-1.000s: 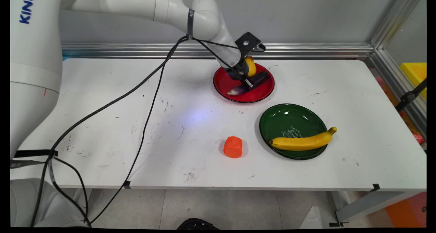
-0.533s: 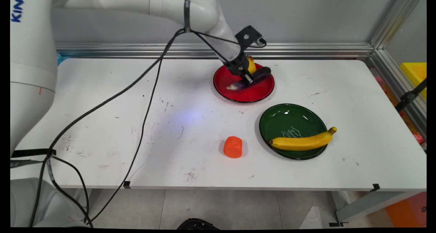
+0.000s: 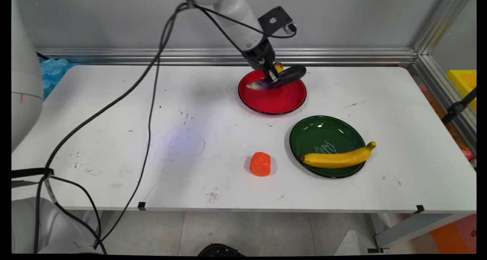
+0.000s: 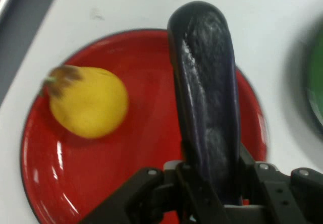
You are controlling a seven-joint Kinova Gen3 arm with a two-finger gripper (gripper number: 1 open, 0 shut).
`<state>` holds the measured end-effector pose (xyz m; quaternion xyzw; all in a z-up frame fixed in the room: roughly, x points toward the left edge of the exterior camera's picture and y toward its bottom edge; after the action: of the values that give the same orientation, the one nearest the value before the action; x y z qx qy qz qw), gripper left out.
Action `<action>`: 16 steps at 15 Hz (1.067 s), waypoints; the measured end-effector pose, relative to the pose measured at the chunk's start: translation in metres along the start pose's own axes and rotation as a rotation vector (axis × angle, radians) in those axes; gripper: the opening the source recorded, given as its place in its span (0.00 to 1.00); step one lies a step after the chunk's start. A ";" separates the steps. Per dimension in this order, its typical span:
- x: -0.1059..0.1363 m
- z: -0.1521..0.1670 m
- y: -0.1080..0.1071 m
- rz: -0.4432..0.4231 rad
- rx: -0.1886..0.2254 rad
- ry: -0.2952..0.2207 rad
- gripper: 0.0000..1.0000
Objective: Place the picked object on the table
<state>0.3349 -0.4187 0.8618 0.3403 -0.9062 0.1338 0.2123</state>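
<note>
Eggplant (image 3: pixel 282 78) clamped between the gripper's (image 3: pixel 272 77) fingers, held above the red plate (image 3: pixel 272 103) beside a yellow pear (image 4: pixel 90 101)

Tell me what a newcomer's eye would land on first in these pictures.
First, the end effector shut on a dark purple eggplant, held above the red plate at the table's far side, with a yellow pear-like fruit lying on that plate. Next, the banana lying across the green plate nearer the camera, and the orange block on the table left of it.
</note>
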 end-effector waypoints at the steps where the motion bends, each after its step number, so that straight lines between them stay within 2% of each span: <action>1: -0.002 -0.007 0.003 0.026 -0.010 -0.005 0.00; 9: -0.040 -0.067 0.024 0.336 -0.132 -0.089 0.00; 13: -0.059 -0.071 0.028 0.415 -0.164 -0.117 0.00; 16: -0.071 -0.064 0.032 0.458 -0.186 -0.126 0.00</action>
<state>0.3805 -0.3308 0.8803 0.1129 -0.9795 0.0731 0.1500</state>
